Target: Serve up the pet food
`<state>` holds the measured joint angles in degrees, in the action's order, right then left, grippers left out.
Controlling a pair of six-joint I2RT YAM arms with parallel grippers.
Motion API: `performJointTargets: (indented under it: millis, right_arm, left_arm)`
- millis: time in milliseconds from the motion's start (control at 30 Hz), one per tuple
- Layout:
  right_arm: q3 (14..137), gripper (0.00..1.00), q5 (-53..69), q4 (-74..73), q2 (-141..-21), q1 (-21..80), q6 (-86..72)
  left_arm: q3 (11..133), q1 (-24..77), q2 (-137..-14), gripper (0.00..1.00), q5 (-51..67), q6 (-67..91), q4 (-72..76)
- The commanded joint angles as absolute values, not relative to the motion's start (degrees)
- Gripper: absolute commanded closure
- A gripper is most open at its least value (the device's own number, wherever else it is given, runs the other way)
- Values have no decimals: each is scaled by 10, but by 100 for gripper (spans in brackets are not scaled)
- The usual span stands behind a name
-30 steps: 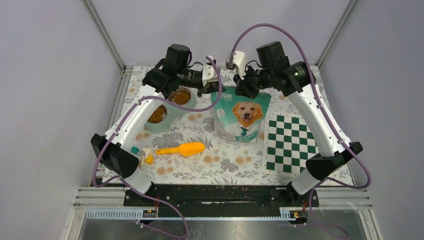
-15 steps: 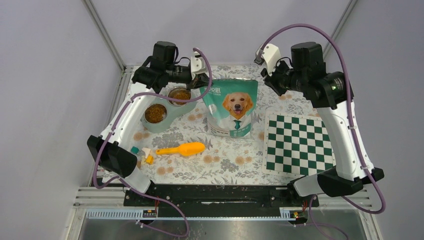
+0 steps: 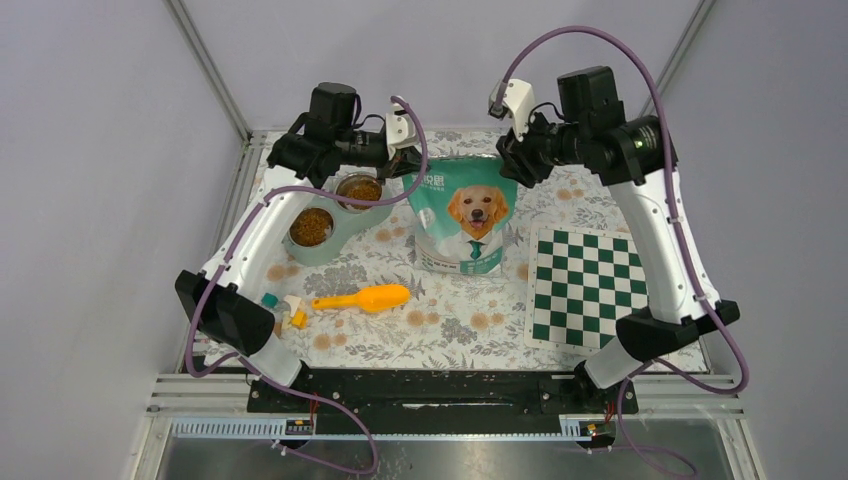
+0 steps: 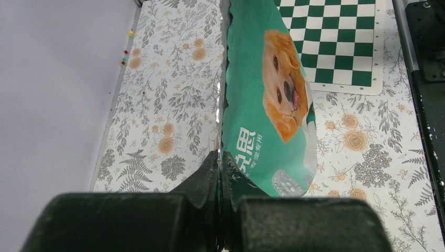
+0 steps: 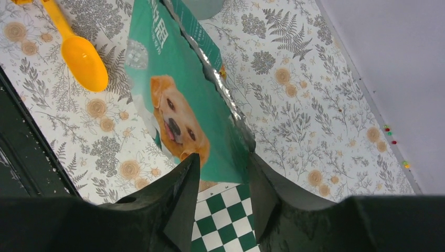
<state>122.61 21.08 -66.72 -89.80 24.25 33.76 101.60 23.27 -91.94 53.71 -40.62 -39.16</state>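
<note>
We're seeing floral table (image 3: 450, 330) carrying orange scoop (image 3: 365, 298), blocks (image 3: 285, 310) at its handle, feeder (image 3: 340, 233) beyond, bag (image 3: 470, 215) and chessboard (image 3: 588, 285) rightward.

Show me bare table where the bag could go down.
Bare cloth lies between the orange scoop, the chessboard and the bag. The left side is crowded: double bowl with kibble, scoop, small blocks.

Overhead view, wrist close-ups sharing food bag (image 4: 262, 105)

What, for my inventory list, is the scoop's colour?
The scoop is plain orange-yellow, clearest in the right wrist view.
</note>
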Motion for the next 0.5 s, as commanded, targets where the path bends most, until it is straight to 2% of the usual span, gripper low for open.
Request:
performJointTargets:
  millis: [0,233,467]
  right_arm:
    - [1259,54,226,-690,-937,241,350]
    - [1260,52,222,-692,-960,241,365]
    - [1267,43,212,-691,-955,241,362]
  left_arm:
    - [1019,239,-878,100,546,-407,-334]
    - [1015,239,-871,100,542,-408,-335]
    - [1016,239,-868,100,537,-413,-335]
